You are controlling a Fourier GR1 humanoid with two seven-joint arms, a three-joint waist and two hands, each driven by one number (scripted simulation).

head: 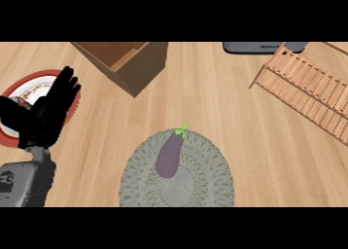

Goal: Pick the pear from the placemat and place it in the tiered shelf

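An eggplant (169, 154) lies on the near mat (178, 187); left hand (46, 109) rests open over a plate (19, 87); shelf (317, 95) far right.

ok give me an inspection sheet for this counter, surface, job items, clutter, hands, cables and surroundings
Surface: light wooden counter, planks running lengthwise.
Job's things: round grey woven placemat near the front; a purple eggplant with a green stem lies on it, no pear seen. Wooden slatted tiered shelf at the far right.
Clutter: open brown wooden box at the back; red-rimmed plate at the left, partly hidden by the hand; dark grey object at the top edge, cut off.
Hands: left hand open, fingers up, resting over the plate, holding nothing. Right hand not in view.
Cables: nothing seen.
Surroundings: nothing seen beyond the counter.
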